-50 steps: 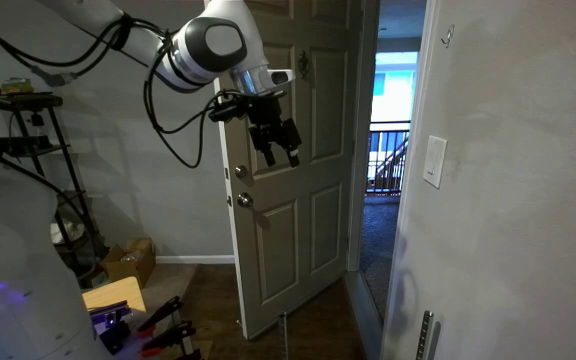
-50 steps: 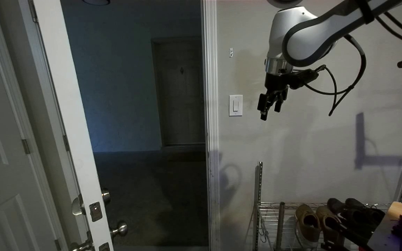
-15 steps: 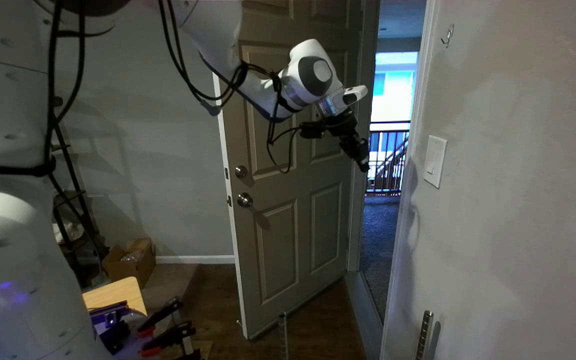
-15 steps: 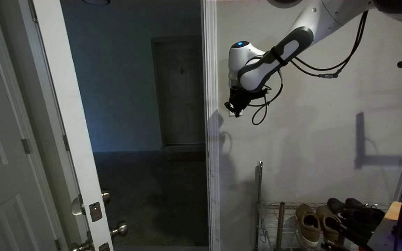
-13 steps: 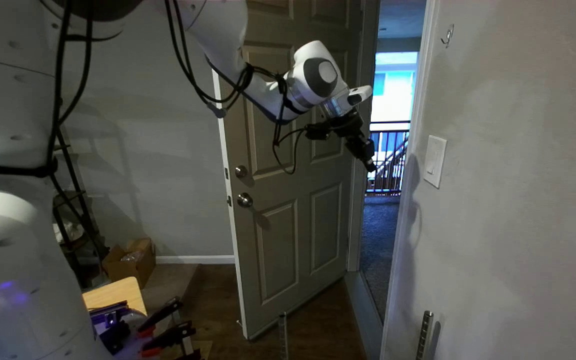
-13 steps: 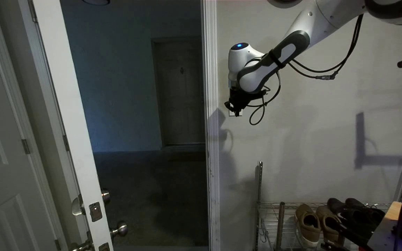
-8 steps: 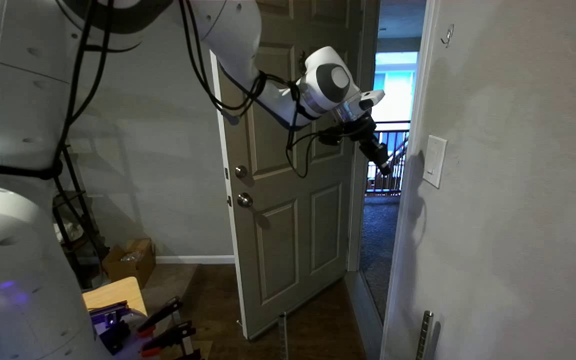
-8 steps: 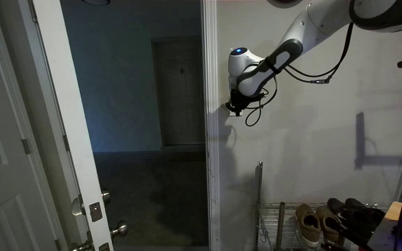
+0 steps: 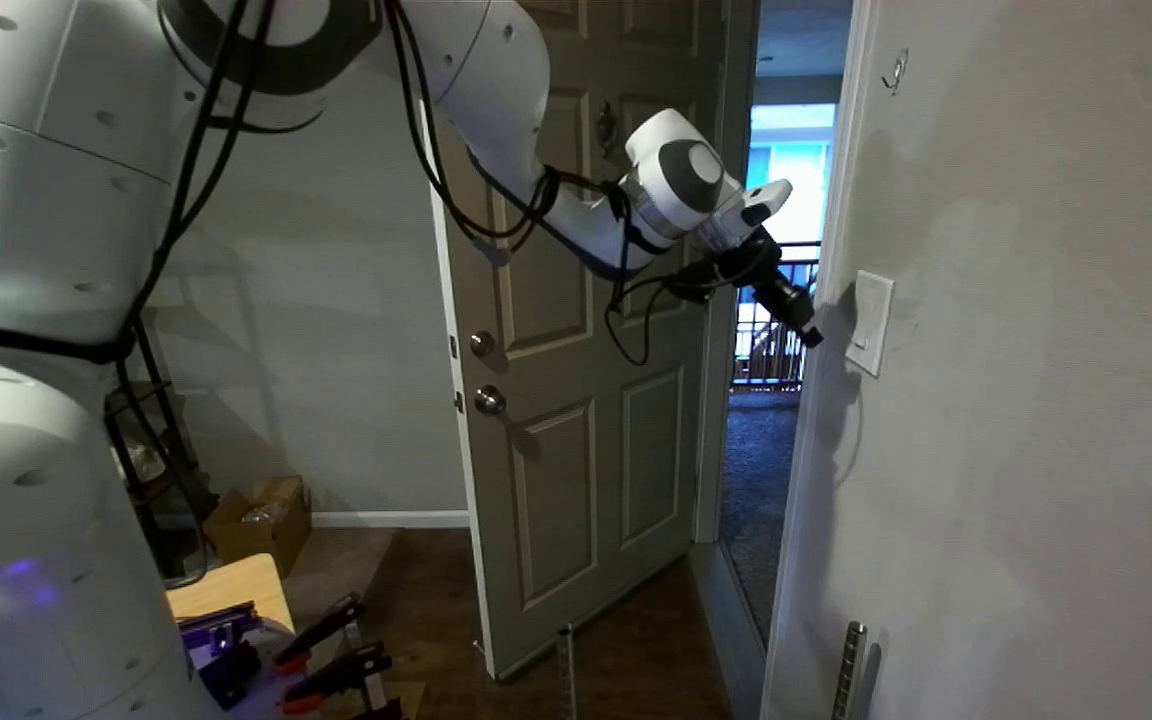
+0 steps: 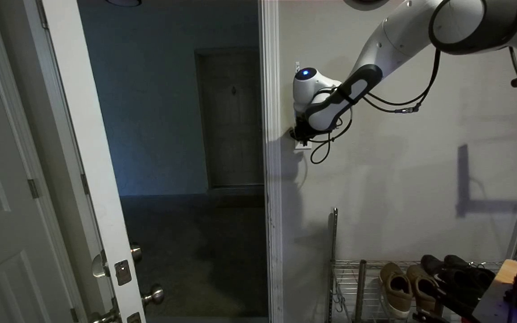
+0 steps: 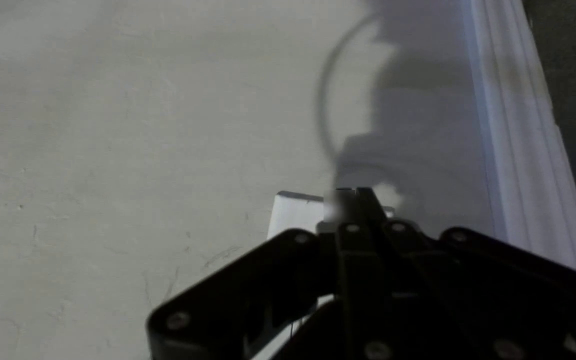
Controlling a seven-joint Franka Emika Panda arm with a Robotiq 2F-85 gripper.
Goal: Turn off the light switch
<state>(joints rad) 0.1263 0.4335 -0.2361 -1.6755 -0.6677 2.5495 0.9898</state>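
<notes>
- One black Robotiq gripper (image 9: pixel 810 337) to see in an exterior view, slanting down at the end of the Panda arm (image 9: pixel 496 90). Hangs near the white rectangular light switch (image 9: pixel 870 322), apart from it, with a strip of shadowed grey-white wall (image 9: pixel 1026 450) showing between. Farther back, an open panelled door (image 9: pixel 556 500) with a round metal knob (image 9: pixel 489 400); at lower left, an open cardboard box (image 9: pixel 281 520).
- In an exterior view, sits in front of the light switch, hiding all but a lower strip. Below, a wire rack (image 10: pixel 348 264) bearing tan shoes (image 10: pixel 396 294) and, beside them, black shoes (image 10: pixel 456 269).
- In the wrist view, fills the bottom with fingers (image 11: pixel 369 205) drawn together, only a thin line between them; grips nothing that shows. Overlaps the light switch, with a pale corner and edge showing beyond the fingers. To the right, white door trim (image 11: pixel 523 125).
</notes>
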